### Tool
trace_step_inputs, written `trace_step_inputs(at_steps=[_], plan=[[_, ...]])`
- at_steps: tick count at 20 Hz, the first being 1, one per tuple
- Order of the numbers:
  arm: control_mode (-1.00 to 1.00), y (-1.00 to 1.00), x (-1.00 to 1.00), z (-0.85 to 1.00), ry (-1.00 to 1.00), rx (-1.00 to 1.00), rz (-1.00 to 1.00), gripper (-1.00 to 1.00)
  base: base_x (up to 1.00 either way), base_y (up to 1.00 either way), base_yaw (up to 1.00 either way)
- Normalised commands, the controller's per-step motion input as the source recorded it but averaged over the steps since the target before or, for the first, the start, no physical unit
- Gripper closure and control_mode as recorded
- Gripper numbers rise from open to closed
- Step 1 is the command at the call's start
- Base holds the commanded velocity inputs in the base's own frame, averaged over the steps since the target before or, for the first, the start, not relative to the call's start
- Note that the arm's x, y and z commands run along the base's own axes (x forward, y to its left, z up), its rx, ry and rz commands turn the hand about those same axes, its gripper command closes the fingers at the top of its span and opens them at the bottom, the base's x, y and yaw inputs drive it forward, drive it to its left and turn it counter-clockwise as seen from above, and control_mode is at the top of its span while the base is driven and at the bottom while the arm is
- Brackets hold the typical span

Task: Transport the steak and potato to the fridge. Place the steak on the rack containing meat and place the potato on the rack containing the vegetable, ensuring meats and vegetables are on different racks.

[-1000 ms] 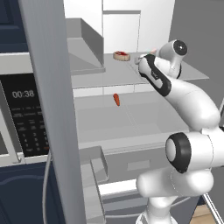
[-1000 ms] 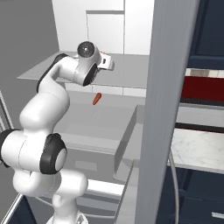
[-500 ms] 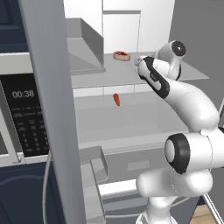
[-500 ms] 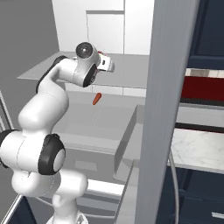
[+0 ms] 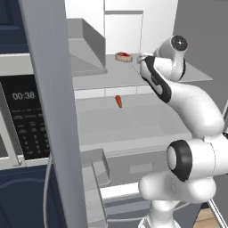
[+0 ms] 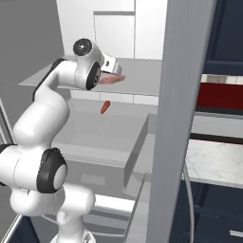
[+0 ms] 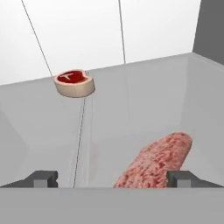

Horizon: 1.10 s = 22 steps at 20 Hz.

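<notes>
My gripper [image 7: 111,177] is open over the fridge's upper rack [image 7: 131,100], its dark fingertips [image 7: 43,177] wide apart. The steak [image 7: 157,164], a pink marbled slab, lies on that rack between the fingertips, near the right one, and nothing grips it. The steak [image 6: 114,79] lies just under the hand [image 6: 111,66] in the right base view. Farther back on the same rack sits a round cut of meat [image 7: 75,83] [image 5: 124,56], red on top with a tan rim. An orange-red vegetable [image 5: 118,101] [image 6: 105,107] lies on the rack below. The potato is out of view.
The open fridge door's edge [image 5: 53,111] [image 6: 180,118] stands close in front of both base cameras. A microwave [image 5: 26,116] is at the left, a marble counter [image 6: 213,161] at the right. Grey drawers [image 5: 95,164] sit low in the fridge.
The jaws have spread wider. The arm has moved a little, and the steak has gone from the hand to the rack.
</notes>
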Motion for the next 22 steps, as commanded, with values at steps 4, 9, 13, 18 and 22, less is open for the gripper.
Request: trace_step_inputs(at_steps=[4, 9, 13, 18, 22], plan=[[-1.0, 0.0, -0.46, 0.24, 0.13, 0.0, -0.06, -1.0, 0.0, 0.0, 0.0], [-1.0, 0.0, -0.72, 0.21, 0.09, 0.0, -0.02, -1.0, 0.0, 0.0, 0.0], [-1.0, 0.07, -1.0, -0.11, -0.02, 0.0, 0.0, -1.0, 0.0, 0.0, 0.0], [-1.0, 0.1, -1.0, -0.23, -0.04, -0.01, 0.0, -1.0, 0.0, 0.0, 0.0], [-1.0, 0.04, -1.0, -0.04, 0.05, 0.0, 0.02, -1.0, 0.0, 0.0, 0.0]])
